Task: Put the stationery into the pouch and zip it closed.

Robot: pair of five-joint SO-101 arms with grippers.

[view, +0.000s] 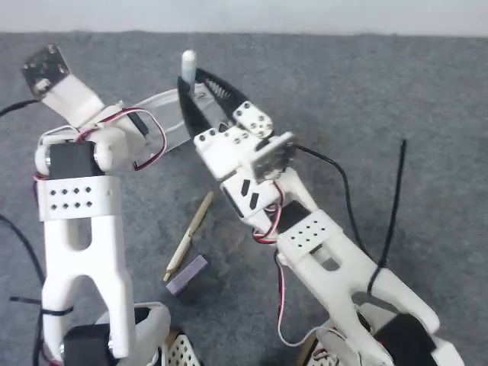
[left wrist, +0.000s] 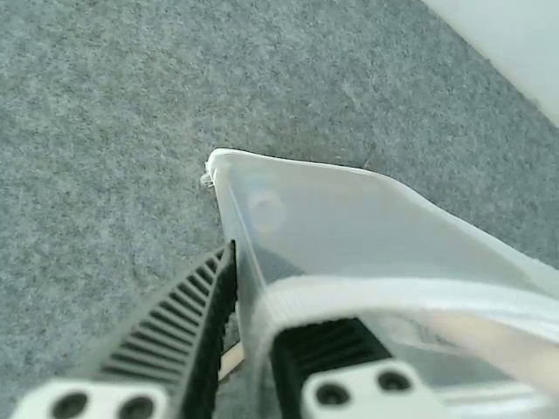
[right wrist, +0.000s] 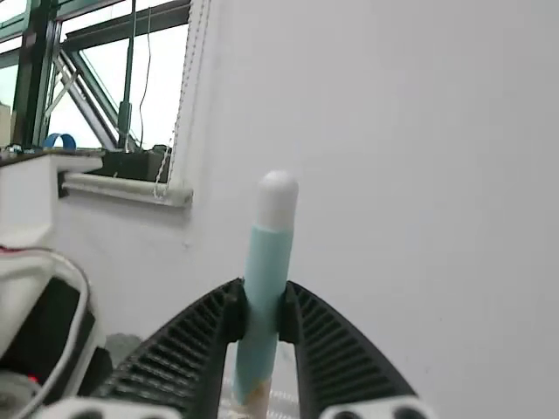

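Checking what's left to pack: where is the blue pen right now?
The blue pen stands upright in the right gripper, off the table, beside the clear pouch at the high view's far side.

Bright, even, diffuse light across the grey surface (view: 427, 91) in the high view. Shadows all soft: dim patches under the arms (view: 76, 229), a thin one beside the pencil (view: 191, 232). White arm parts close to blown out. Left wrist view: clear pouch (left wrist: 349, 227) carries a pale sheen on its wall. Right wrist view: daylight from the window (right wrist: 96, 78), panes washed out; wall (right wrist: 419, 175) flatly lit, pen (right wrist: 265, 288) lit from the front.
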